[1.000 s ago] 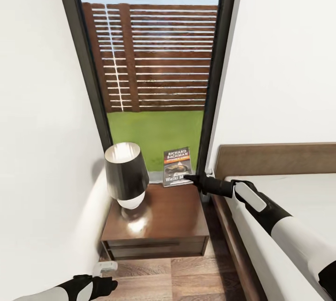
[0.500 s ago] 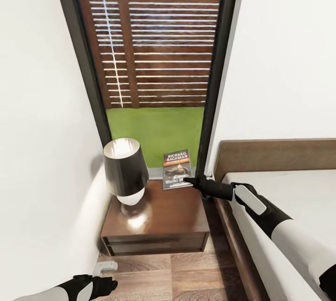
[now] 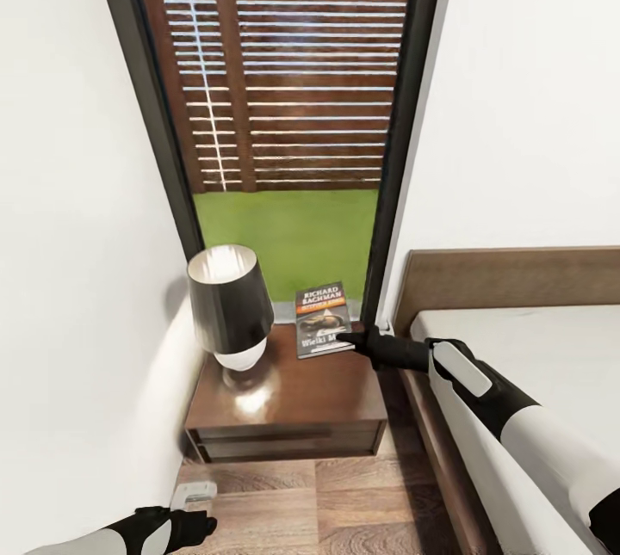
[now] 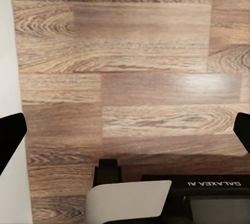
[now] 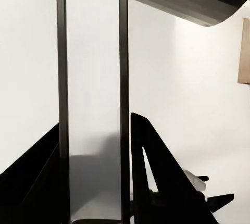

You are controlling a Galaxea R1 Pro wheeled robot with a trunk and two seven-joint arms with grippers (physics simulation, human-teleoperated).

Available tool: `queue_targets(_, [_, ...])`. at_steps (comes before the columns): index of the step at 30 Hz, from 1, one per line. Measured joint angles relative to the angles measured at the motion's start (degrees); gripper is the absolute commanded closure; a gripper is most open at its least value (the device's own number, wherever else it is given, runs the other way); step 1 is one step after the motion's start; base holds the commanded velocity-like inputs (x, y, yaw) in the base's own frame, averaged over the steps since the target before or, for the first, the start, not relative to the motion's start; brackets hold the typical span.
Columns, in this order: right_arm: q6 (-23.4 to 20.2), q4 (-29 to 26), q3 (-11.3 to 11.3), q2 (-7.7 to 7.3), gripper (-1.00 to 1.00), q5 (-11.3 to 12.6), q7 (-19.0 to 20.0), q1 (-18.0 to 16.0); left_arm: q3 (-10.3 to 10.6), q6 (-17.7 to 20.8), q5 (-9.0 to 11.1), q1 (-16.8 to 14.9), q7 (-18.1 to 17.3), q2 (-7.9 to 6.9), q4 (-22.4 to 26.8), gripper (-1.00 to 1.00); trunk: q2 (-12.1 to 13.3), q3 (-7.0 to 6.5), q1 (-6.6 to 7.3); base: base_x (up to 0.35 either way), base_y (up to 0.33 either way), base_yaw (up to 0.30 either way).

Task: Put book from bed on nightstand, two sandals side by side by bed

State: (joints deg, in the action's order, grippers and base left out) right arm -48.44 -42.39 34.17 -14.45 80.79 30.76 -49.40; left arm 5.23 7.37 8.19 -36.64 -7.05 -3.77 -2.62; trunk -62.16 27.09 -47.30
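The book (image 3: pixel 321 318), with its dark "Richard Bachman" cover, stands tilted at the back of the dark-brown nightstand (image 3: pixel 293 404), its lower edge down at the glossy top. My right gripper (image 3: pixel 349 336) is shut on the book's lower right corner. In the right wrist view the book (image 5: pixel 94 104) is a pale slab between the dark fingers (image 5: pixel 156 172). My left gripper (image 3: pixel 194 525) hangs low over the plank floor (image 4: pixel 130 52), its fingertips (image 4: pixel 10 135) wide apart and open. The bed (image 3: pixel 534 340) lies to the right. The two sandals are out of view.
A black-shaded lamp (image 3: pixel 226 305) stands on the nightstand's left half, next to the book. A white wall closes in on the left. The tall dark-framed window (image 3: pixel 293 133) is behind, and the bed's headboard (image 3: pixel 517 280) is to the right.
The head camera has tipped slightly. Against the lamp and nightstand, the right gripper has lowered the book a little toward the nightstand's top. The left arm is unmoved.
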Motion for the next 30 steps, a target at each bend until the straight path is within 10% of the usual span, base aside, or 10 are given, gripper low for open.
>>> queue_targets(30, [-0.66, -0.01, -0.09, 0.09, 1.00, 0.13, 4.62, 0.00, 0.00, 0.00, -0.01, 0.04, 0.00, 0.09, 0.00, -1.00, -12.04, 8.14, -6.59, 0.000, 0.000, 0.000])
